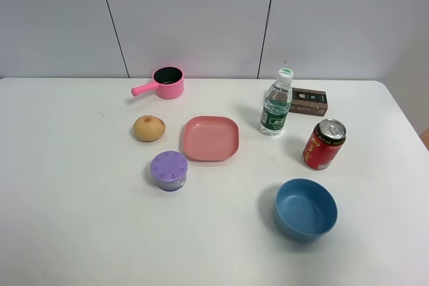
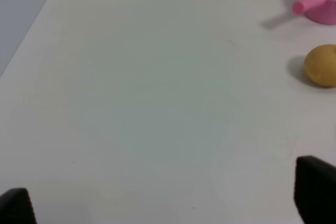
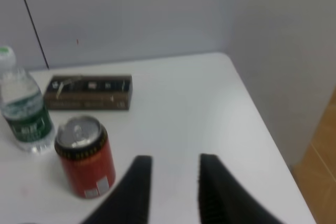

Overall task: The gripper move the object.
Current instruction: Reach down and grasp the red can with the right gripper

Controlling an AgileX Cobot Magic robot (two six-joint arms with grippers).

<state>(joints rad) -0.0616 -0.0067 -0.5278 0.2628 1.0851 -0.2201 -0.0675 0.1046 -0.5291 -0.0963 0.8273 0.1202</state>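
The red drink can (image 1: 323, 144) with a silver top stands upright on the white table (image 1: 67, 219), right of centre. It also shows in the right wrist view (image 3: 84, 156). My right gripper (image 3: 175, 158) hangs high above the table, well away from the can, with its black fingers (image 3: 137, 187) parted and nothing between them. My left gripper (image 2: 164, 178) is wide open and empty over bare table at the left; only its fingertips (image 2: 315, 190) show. Neither arm appears in the exterior high view.
A water bottle (image 1: 276, 104) and a brown box (image 1: 309, 101) stand behind the can. A blue bowl (image 1: 305, 209) sits in front of it. A pink plate (image 1: 211, 138), purple container (image 1: 169, 170), potato (image 1: 149, 128) and pink pot (image 1: 166, 82) lie further left.
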